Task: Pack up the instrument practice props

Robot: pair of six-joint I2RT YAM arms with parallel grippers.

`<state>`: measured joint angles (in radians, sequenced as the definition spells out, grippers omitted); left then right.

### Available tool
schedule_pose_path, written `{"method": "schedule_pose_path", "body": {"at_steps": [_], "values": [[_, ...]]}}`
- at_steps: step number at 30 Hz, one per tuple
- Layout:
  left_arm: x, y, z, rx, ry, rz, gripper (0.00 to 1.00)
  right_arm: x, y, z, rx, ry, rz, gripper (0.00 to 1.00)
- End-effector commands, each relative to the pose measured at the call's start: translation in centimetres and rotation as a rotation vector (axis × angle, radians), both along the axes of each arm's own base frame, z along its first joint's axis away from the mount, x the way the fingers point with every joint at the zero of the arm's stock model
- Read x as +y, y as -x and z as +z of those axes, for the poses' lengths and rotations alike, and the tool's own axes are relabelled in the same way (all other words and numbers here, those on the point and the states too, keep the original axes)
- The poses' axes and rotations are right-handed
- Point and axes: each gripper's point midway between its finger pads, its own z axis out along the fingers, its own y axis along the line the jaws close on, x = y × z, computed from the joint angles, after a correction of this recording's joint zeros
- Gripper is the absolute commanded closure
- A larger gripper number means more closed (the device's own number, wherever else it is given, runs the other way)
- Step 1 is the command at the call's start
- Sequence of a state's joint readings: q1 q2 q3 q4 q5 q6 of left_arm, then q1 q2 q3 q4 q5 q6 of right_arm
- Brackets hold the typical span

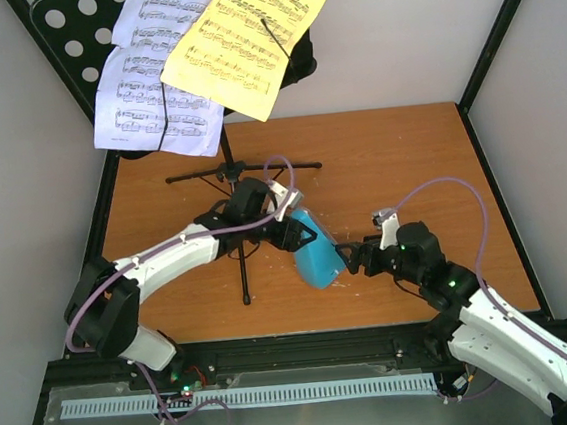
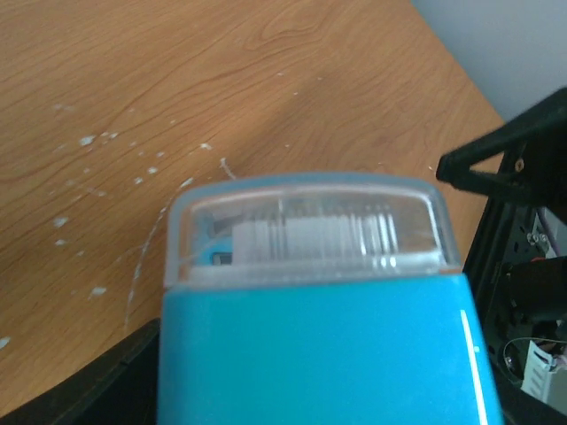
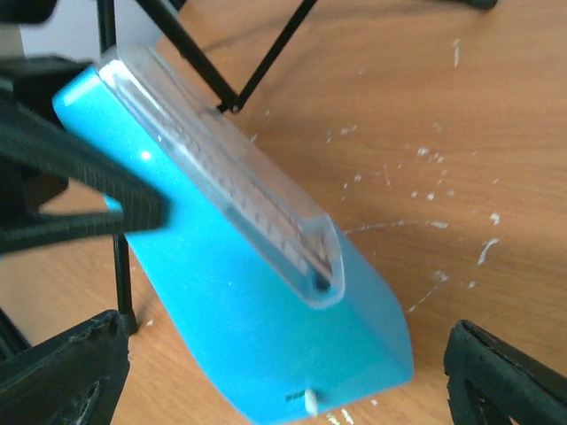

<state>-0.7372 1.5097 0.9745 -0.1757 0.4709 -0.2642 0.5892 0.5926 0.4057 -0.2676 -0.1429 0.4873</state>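
- Clamping the small blue wedge metronome (image 1: pixel 318 257) from its sides, the left pincer (image 1: pixel 309 238) holds it tilted over the middle of the wooden table (image 1: pixel 409 160).
- The metronome's clear plastic cover (image 3: pixel 221 177) is on; the parts behind it are blurred.
- Whether the metronome's lower end touches the table cannot be told.
- In the left wrist view the blue body fills the foreground and hides the fingers, apart from a dark edge at the lower left.
- The right pincer (image 1: pixel 352 261) stands with its fingers (image 3: pixel 66 372) wide apart, just beside the metronome's wider end and holding nothing.
- The black tripod music stand (image 1: pixel 231 172) stands behind the metronome, one leg crossing under the left arm.
- Its round-holed desk (image 1: pixel 70 32) is cut off by the top edge and mostly covered by white sheet-music pages (image 1: pixel 151 85) and a yellow page (image 1: pixel 246 35).
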Motion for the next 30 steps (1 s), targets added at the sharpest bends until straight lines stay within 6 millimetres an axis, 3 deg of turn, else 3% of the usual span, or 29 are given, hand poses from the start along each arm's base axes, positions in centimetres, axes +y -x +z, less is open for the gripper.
{"method": "schedule_pose_path", "body": {"at_steps": [1,5,13,22,30], "values": [[1.0,-0.7,1.4,0.153,0.016,0.034,0.45,2.0,0.2,1.0,0.016,-0.048,0.087,0.05],[1.1,-1.9,1.4,0.147,0.021,0.036,0.46,2.6,0.6,0.4,0.031,-0.018,0.088,0.05],[1.8,-2.9,0.9,0.086,0.038,0.059,0.45,4.3,2.4,-3.3,0.070,0.134,0.099,0.04],[2.2,-3.1,0.6,0.042,0.010,0.055,0.45,6.3,1.8,-6.0,0.046,0.358,0.056,0.08],[2.2,-3.2,0.3,0.043,0.002,0.055,0.45,8.0,1.9,-6.8,0.022,0.394,0.075,0.07]]}}
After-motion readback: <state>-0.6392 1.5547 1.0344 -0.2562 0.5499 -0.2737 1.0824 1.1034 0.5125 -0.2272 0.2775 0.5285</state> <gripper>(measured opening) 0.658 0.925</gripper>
